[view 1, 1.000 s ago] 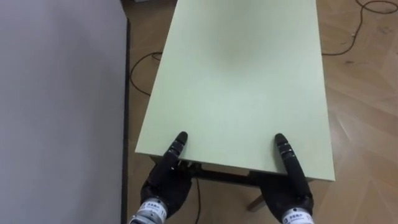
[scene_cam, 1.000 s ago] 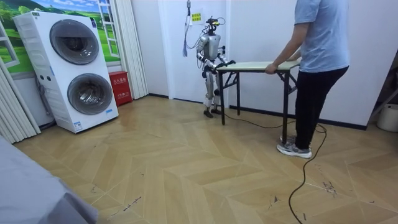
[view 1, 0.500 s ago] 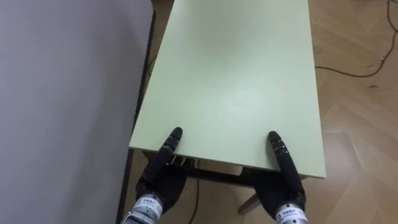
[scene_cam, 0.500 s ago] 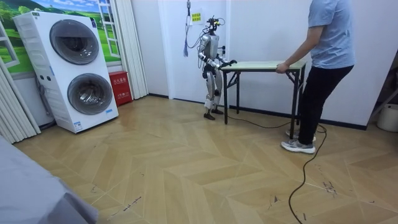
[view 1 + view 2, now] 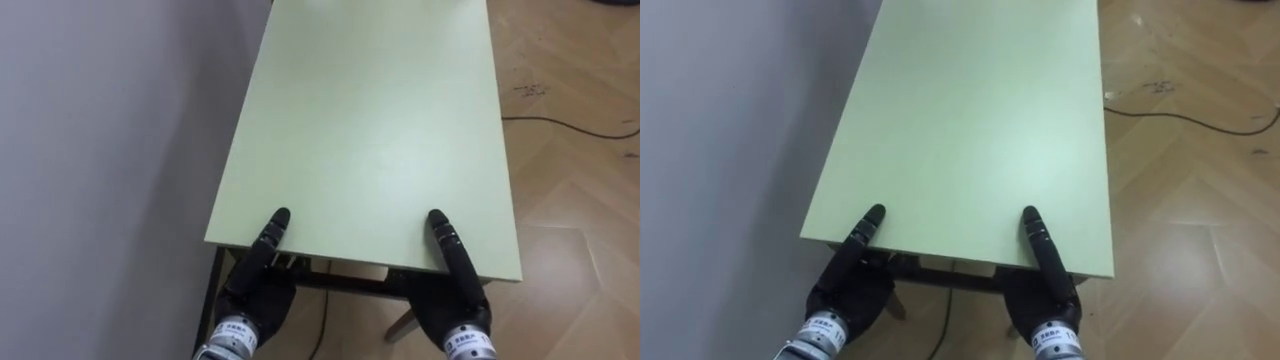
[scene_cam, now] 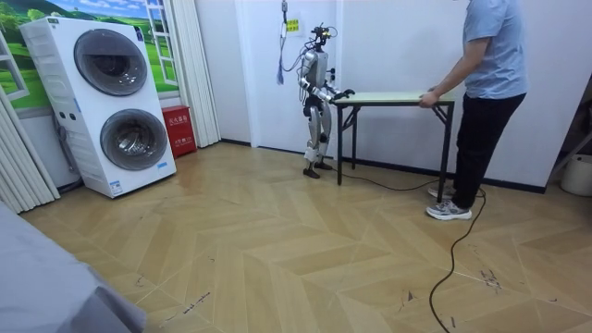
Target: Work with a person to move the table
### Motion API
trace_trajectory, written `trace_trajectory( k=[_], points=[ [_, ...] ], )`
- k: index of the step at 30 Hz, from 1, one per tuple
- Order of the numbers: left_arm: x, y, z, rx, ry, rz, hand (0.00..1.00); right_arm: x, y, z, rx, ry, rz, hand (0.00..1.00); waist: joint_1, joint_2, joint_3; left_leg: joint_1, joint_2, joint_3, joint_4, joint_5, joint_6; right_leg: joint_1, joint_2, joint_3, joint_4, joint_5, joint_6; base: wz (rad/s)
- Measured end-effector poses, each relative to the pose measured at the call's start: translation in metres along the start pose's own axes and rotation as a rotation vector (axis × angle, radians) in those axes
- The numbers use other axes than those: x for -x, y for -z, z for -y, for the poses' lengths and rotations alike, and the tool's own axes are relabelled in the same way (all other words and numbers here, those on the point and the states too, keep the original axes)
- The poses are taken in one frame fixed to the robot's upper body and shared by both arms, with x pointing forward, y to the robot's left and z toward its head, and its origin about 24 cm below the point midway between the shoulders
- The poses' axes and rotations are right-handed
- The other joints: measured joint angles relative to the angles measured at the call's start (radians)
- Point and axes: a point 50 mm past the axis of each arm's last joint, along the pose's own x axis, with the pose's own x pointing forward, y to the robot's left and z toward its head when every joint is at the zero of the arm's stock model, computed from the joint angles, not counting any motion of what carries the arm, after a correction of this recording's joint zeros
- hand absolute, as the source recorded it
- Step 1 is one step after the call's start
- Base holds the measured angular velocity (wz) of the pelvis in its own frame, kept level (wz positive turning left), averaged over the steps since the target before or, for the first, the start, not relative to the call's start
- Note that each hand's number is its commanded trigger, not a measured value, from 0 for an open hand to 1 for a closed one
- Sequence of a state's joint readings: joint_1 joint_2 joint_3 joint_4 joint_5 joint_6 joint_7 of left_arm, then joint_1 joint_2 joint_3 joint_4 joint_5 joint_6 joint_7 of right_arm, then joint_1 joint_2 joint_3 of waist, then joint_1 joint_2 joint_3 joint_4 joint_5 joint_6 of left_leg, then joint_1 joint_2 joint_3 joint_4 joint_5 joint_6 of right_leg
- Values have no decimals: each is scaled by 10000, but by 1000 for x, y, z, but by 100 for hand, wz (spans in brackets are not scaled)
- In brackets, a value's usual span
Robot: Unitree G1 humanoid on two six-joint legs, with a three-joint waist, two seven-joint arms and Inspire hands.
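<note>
Table (image 5: 370, 120): pale green top on dark legs, standing with one long side close along the white wall (image 5: 100, 150) and the other long side over the wood floor (image 5: 580, 200). We see the robot standing upright at the table's short end, the one on the room view's left. A person (image 6: 490, 92) stands at the opposite short end, one hand (image 6: 430, 96) on the long floor-side edge near that end. Left hand (image 5: 250, 295): at the table's near edge, toward the wall-side corner, with the thumb lying straight on the top surface and the palm below the edge. The rest of it goes under the top, so we cannot tell how it grasps. Right hand (image 5: 450, 300): same near edge, toward the floor-side corner, thumb flat on the top. The remainder is hidden beneath the table, so we cannot tell the grasp here either. The two hands sit well apart along that edge.
</note>
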State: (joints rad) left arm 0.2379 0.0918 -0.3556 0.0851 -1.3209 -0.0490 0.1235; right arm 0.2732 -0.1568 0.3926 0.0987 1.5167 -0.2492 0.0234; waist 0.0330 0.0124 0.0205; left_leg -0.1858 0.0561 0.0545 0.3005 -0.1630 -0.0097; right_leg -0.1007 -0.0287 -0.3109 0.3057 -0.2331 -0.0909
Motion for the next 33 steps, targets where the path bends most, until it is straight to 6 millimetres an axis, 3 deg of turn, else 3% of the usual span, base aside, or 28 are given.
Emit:
trace_trajectory(
  k=[9,15,30,33],
  points=[
    [0,0,-2,87,-83,30,100,-2,0,-2,137,-20,-108,100,25,4,26,125,-1,9,-176,-4,6,215,13,-89,-219,8,32,5],
    [1,1,-4,176,-168,14,100,-2,0,-2,314,-54,-123,100,13,12,32,232,15,257,-350,-4,7,261,16,-11,-339,26,71,-3],
    [2,0,-12,109,-475,-1,100,-2,5,5,264,210,-373,100,-45,-3,55,900,-106,266,-921,-3,8,816,36,394,-682,95,211,2],
    [2,2,-15,84,-605,-79,100,-1,5,9,327,344,-379,100,-52,-37,78,1281,-149,263,-1179,-2,9,1089,48,683,-722,97,235,5]
  ],
)
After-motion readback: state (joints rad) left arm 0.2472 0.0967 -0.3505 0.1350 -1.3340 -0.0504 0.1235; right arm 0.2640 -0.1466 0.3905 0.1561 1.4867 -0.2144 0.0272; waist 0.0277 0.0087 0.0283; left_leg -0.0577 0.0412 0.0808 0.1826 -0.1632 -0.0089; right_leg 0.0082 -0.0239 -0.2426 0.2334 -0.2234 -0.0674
